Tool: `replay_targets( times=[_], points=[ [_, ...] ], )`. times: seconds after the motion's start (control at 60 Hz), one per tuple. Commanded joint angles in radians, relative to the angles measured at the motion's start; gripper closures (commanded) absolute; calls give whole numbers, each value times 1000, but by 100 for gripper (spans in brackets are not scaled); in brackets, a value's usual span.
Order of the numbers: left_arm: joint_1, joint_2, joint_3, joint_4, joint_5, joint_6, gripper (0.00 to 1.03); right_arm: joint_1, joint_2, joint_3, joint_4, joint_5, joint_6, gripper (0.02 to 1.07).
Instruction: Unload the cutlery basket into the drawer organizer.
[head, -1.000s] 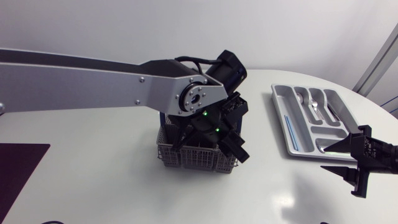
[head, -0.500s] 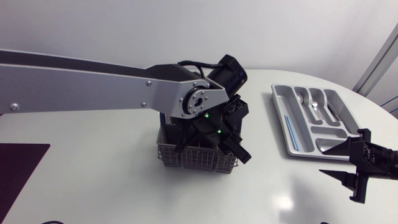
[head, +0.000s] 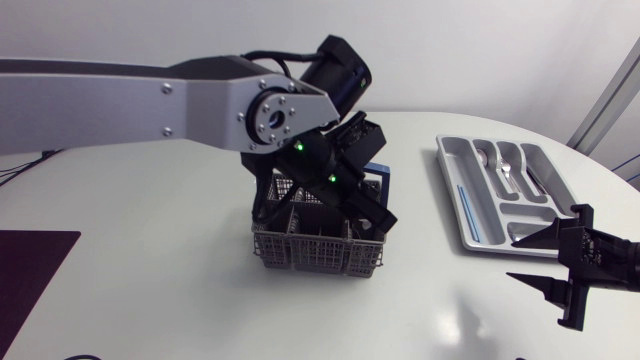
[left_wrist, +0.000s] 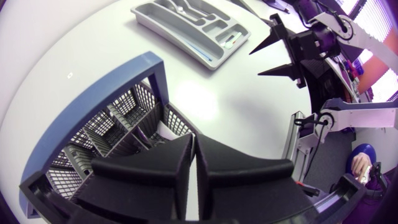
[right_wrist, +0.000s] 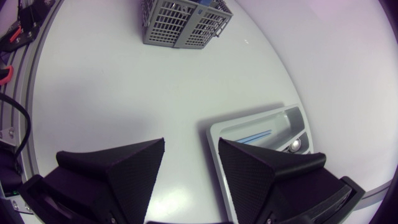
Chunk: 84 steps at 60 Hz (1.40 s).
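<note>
The grey mesh cutlery basket (head: 318, 252) with a blue handle (head: 376, 172) stands mid-table. My left gripper (head: 376, 213) hangs over its right half, fingers pressed together. In the left wrist view the gripper (left_wrist: 191, 144) is shut just above the basket's compartments (left_wrist: 118, 124), and I see nothing between its fingers. The grey drawer organizer (head: 452, 190) lies at the right, holding spoons (head: 505, 163) and a blue-handled piece (head: 467, 206). My right gripper (head: 548, 264) hovers open near the organizer's front end. In the right wrist view the right gripper (right_wrist: 191, 152) is open over bare table beside the organizer (right_wrist: 249, 124).
The left arm's silver link (head: 150, 100) spans the table from the left edge to the basket. A dark mat (head: 30, 270) lies at the front left corner. White tabletop (head: 440, 290) lies between basket and organizer. The table's round edge runs behind the organizer.
My left gripper has closed its fingers and lifted up and back from the basket's front. The right gripper has shifted slightly.
</note>
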Motion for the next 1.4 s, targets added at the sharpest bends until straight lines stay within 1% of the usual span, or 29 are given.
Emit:
replay_targets(
  times=[0.0, 0.083, 0.2, 0.367, 0.467, 0.483, 0.5, 0.533, 0.65, 0.75, 0.867, 0.933, 1.0, 1.167, 1.2, 1.233, 1.25, 1.317, 1.383],
  points=[
    [8, -60, 46, -38, 30, -23, 100, 27, -40, -18, -33, -13, 43, 42],
    [7, -91, 76, -96, 69, -18, 100, 64, -74, -1, -73, -24, 81, 39],
    [2, -120, 112, -170, 115, -1, 100, 119, -120, 25, -125, -50, 136, 38],
    [4, -141, 158, -262, 173, 29, 100, 267, -213, 70, -185, -79, 290, 38],
    [-7, -141, 145, -277, 191, 48, 100, 383, -267, 99, -197, -83, 415, 38],
    [-7, -141, 145, -277, 191, 48, 100, 391, -270, 102, -197, -83, 425, 38],
    [-10, -140, 135, -279, 214, 52, 100, 438, -287, 111, -195, -83, 472, 38],
    [-12, -138, 129, -280, 225, 57, 100, 480, -299, 120, -197, -83, 509, 39],
    [-32, -123, 105, -279, 245, 68, 100, 621, -313, 140, -180, -77, 653, 39],
    [-52, -106, 89, -277, 254, 80, 100, 742, -310, 132, -123, -47, 764, 39],
    [-78, -91, 73, -276, 268, 88, 100, 828, -301, 114, -60, -27, 846, 40],
    [-84, -85, 71, -276, 273, 88, 100, 856, -293, 111, -36, -27, 874, 48],
    [-87, -80, 73, -276, 273, 89, 100, 882, -284, 106, -14, -25, 888, 60],
    [-87, -77, 74, -276, 280, 89, 100, 912, -261, 91, 23, -11, 902, 80],
    [-87, -77, 74, -276, 283, 89, 100, 912, -256, 89, 24, -11, 902, 82],
    [-87, -77, 76, -276, 288, 89, 100, 914, -244, 86, 29, -11, 900, 90],
    [-87, -75, 76, -276, 288, 89, 100, 915, -241, 85, 30, -11, 902, 92],
    [-87, -77, 77, -276, 299, 89, 100, 923, -235, 77, 35, -11, 902, 93],
    [-87, -77, 77, -276, 299, 89, 100, 931, -227, 77, 35, -11, 902, 96]
  ],
)
